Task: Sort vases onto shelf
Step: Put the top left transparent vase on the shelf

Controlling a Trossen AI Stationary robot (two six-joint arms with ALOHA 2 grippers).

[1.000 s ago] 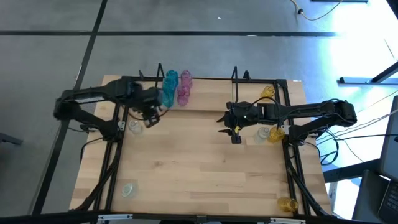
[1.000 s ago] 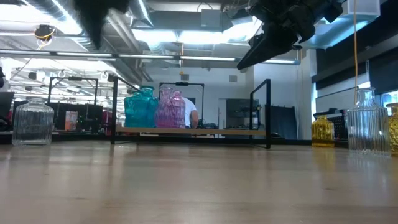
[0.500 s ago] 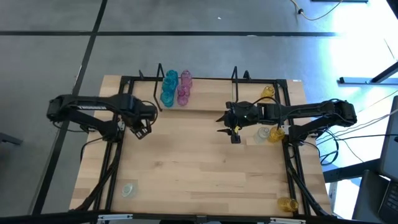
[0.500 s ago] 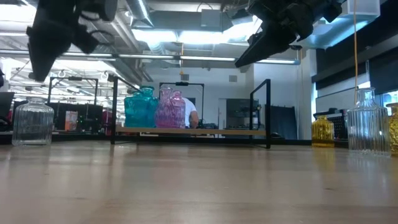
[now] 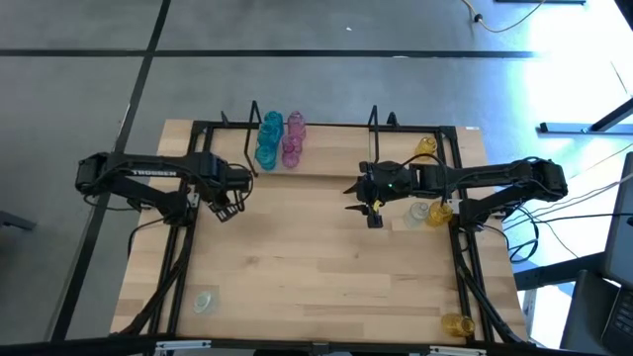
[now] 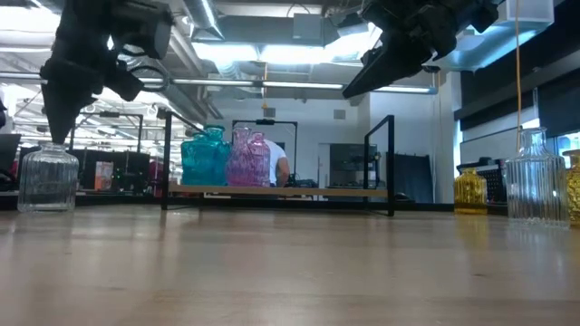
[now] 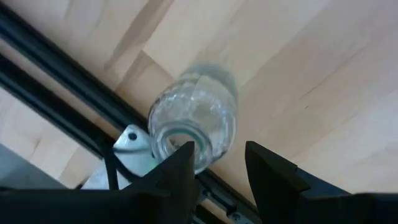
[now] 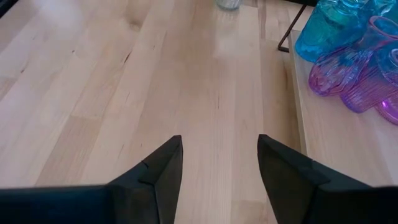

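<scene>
Left gripper (image 7: 217,171): dark fingers spread, poised directly above the mouth of a clear ribbed glass vase (image 7: 196,121) standing on the pale wood-plank table (image 5: 316,267), not touching. Right gripper (image 8: 217,163): fingers spread, empty, over bare table. Teal (image 5: 268,139) and pink (image 5: 293,139) translucent vases stand together on the light-wood shelf (image 5: 326,158).

I see the shelf (image 5: 326,163) along the far edge of the table (image 5: 316,267). Several vases (image 5: 279,138) stand close together on its left part. My left gripper (image 5: 220,203) hangs above a vase (image 7: 196,121) near the table's left edge, in front of the shelf. My right gripper (image 5: 374,211) hangs before the shelf's right part. More vases (image 5: 430,211) stand to its right, one (image 5: 205,300) at the near left corner, one (image 5: 456,322) at the near right.
</scene>
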